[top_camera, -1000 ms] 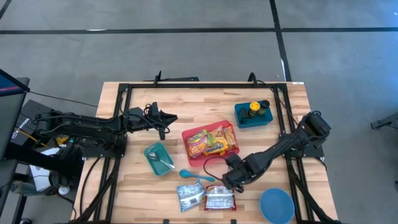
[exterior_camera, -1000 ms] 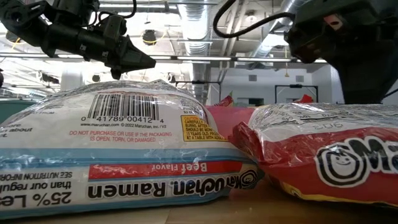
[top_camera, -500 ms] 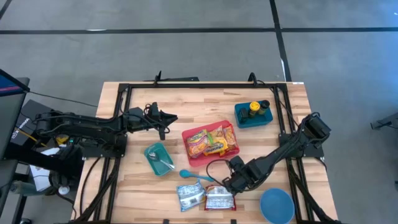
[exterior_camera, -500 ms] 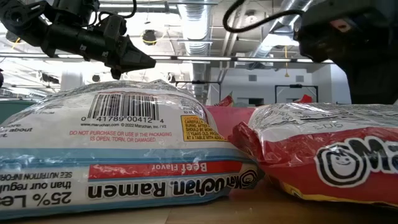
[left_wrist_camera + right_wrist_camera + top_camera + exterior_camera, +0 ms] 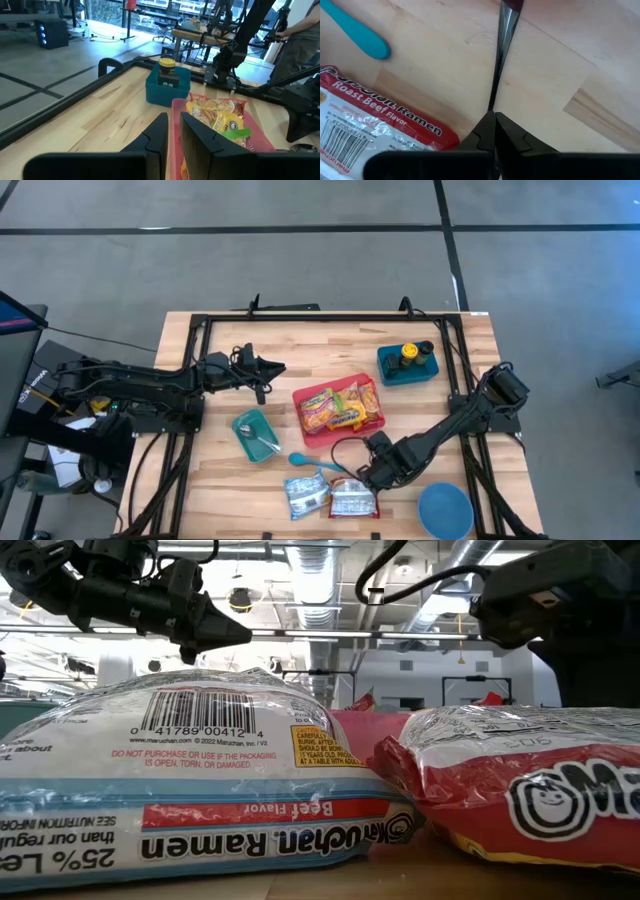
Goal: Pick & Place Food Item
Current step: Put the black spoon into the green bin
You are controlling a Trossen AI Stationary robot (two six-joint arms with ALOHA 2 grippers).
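The right arm's jaws (image 5: 368, 473) are sitting pressed shut and empty, low over the pale planked wooden surface (image 5: 225, 480), just beside the crinkly clear-and-red plastic packet of roast beef ramen (image 5: 353, 498); the task's food item is lying flat on the surface, touching nothing dark that can be seen. In the right wrist view the packet (image 5: 375, 135) is resting to one side of the closed tips, with the smooth teal plastic spoon handle (image 5: 355, 32) lying a little farther off.

What could go wrong, as a judgement: with the tips closed and this close to the surface, they are likely to skid over the slick film or shove the packet away instead of catching it. The wrapper is thin, glossy and puffed, so a pinch on a loose fold may slip out. The neighbouring white-and-blue plastic ramen packet (image 5: 304, 496) is lying just beside the red one and may be dragged along. A dark cable looping near the wrist could snag.

The left arm's jaws (image 5: 275, 368) are hovering nearly closed, holding nothing, near the shallow pink plastic tray (image 5: 299, 397) of bright snack bags
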